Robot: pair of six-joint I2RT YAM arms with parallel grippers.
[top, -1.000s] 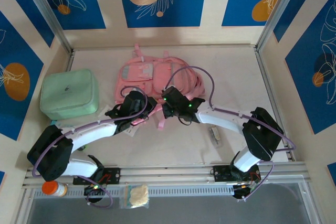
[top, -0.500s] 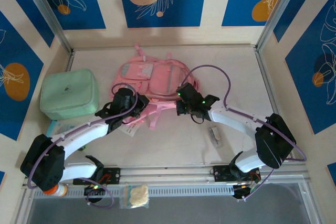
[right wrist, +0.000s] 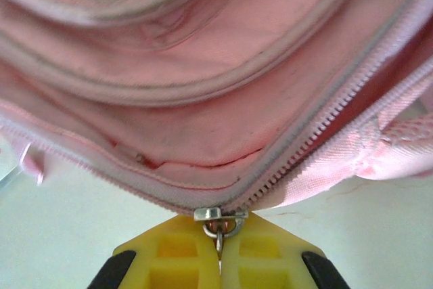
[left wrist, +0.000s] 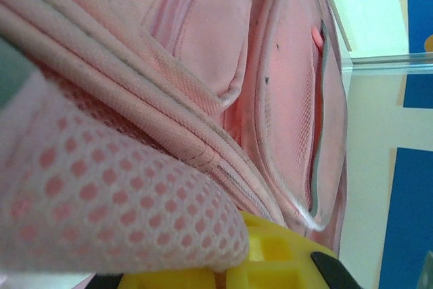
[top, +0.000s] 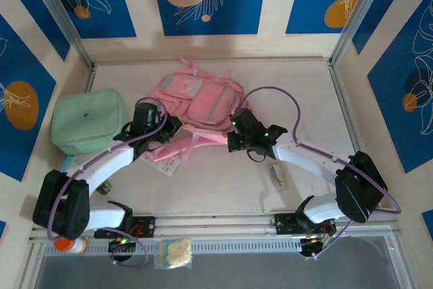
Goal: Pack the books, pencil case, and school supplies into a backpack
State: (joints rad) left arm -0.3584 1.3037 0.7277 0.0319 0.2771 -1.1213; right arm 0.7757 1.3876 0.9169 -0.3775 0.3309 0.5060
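Note:
The pink backpack point(top: 197, 101) lies tilted at the middle back of the table, stretched between both arms. My left gripper point(top: 166, 136) is shut on its pink mesh strap padding point(left wrist: 128, 201); the yellow fingers point(left wrist: 284, 262) show under the mesh. My right gripper point(right wrist: 218, 252) is shut on the metal zipper pull point(right wrist: 219, 220) at the backpack's near right edge point(top: 232, 138); the zipper point(right wrist: 318, 123) runs up to the right. The school supplies, a small grey-white oblong point(top: 276, 172), lie on the table right of centre. A pale-teal edge, probably the pencil case point(top: 67, 163), peeks out under the left arm. The books are out of view.
A large mint-green zip case point(top: 88, 121) stands at the left. An orange-capped bottle point(top: 67, 243) and a small clear bag point(top: 174, 252) sit on the near rail. Bare table lies in front of the backpack and to the right.
The backpack has turned and shifted toward the back, its near end drawn out between the arms. My left gripper moved left and back with the strap; my right gripper moved right with the zipper pull.

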